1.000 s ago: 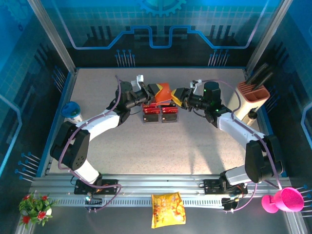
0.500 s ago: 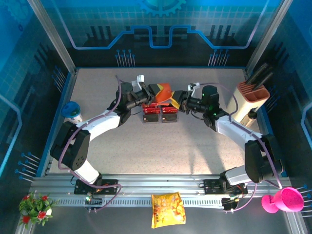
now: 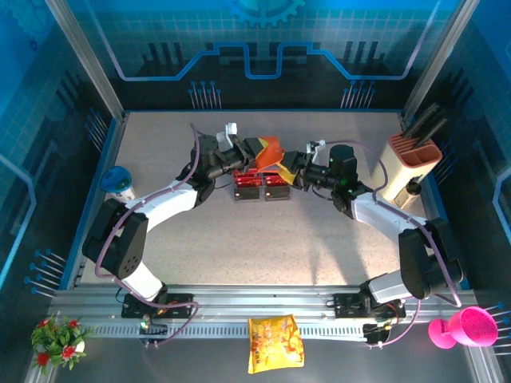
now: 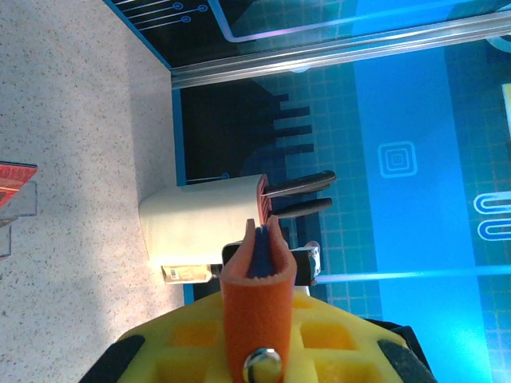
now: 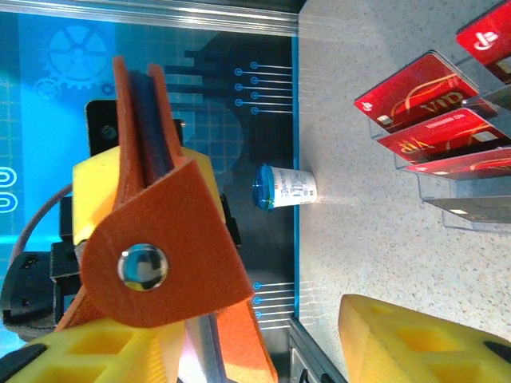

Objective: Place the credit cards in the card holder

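Right gripper [image 3: 297,165] spreads its jaws wider, freeing the wallet [image 3: 271,149]; its wrist slides toward the table's [image 3: 239,231] near edge.

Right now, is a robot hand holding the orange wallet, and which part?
The left gripper holds the card holder, pinching its folded body between yellow pads. The right gripper is open beside the snap flap, not gripping.

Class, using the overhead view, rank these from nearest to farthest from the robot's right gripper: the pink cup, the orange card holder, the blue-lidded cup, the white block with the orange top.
Measured from the right gripper:
1. card holder, just to its left.
2. white block, at the table's right edge.
3. blue-lidded cup, at the left edge.
4. pink cup, at the near right corner.
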Controlling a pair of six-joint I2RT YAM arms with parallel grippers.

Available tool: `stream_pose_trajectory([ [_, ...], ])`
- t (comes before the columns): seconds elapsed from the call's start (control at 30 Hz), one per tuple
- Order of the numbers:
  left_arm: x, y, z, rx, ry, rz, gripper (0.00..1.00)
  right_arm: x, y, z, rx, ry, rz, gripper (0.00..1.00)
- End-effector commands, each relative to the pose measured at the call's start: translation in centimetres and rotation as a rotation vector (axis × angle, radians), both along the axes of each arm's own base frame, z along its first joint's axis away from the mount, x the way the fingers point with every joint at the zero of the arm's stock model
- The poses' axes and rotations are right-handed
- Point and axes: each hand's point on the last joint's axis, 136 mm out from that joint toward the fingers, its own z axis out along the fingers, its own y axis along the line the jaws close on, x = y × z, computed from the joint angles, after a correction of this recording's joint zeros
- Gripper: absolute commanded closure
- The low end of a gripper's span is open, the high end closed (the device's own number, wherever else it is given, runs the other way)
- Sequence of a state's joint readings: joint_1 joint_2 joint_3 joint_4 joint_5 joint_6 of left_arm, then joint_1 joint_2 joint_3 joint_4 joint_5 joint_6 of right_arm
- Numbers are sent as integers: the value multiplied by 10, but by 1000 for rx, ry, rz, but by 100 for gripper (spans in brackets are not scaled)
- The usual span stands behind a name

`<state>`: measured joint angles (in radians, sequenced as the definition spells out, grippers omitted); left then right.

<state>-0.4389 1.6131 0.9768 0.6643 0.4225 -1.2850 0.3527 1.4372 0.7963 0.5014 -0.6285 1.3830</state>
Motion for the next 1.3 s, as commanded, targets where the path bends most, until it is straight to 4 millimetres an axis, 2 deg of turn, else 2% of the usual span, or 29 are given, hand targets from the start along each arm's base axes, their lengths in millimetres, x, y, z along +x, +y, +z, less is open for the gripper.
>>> stream_pose_trajectory([
  [0.0,-8,-1,18,-35,-48,-7,90,2,9,15,54,-51,35,48],
  [0.1,-9,-1,13,-31,-40,-8,90,6,11,22,94,-73,48,58],
  [0.2,-10,-1,7,-21,-31,-10,89,8,12,26,127,-87,55,73],
  [0.3,-11,-1,2,-8,-24,-12,80,11,9,28,145,-94,53,93],
  [0.33,-12,0,1,-4,-24,-11,74,12,7,27,147,-93,51,98],
  [0.4,-11,3,0,4,-22,-5,52,13,3,25,142,-94,44,100],
  [0.43,-11,6,0,10,-23,3,39,12,1,23,132,-91,40,100],
  [0.47,-11,10,0,16,-20,12,15,12,-2,20,116,-89,35,100],
  [0.5,-10,13,1,21,-23,19,1,11,-4,17,95,-86,31,100],
  [0.7,-12,36,9,67,-35,59,1,-8,-16,-3,-188,-94,39,100],
  [0.73,-13,39,9,87,-29,63,1,-14,-20,-13,-257,-90,41,100],
  [0.77,-15,40,8,123,-18,61,1,-15,-23,-5,-305,-126,38,100],
  [0.97,-29,33,3,431,46,-1,1,-33,-32,-13,-560,-197,44,100],
  [1.07,-33,27,1,552,82,-19,1,-37,-29,-13,-606,-223,52,100],
  [1.27,-32,12,-6,682,132,-44,1,-37,-17,-15,-646,-244,79,100],
])
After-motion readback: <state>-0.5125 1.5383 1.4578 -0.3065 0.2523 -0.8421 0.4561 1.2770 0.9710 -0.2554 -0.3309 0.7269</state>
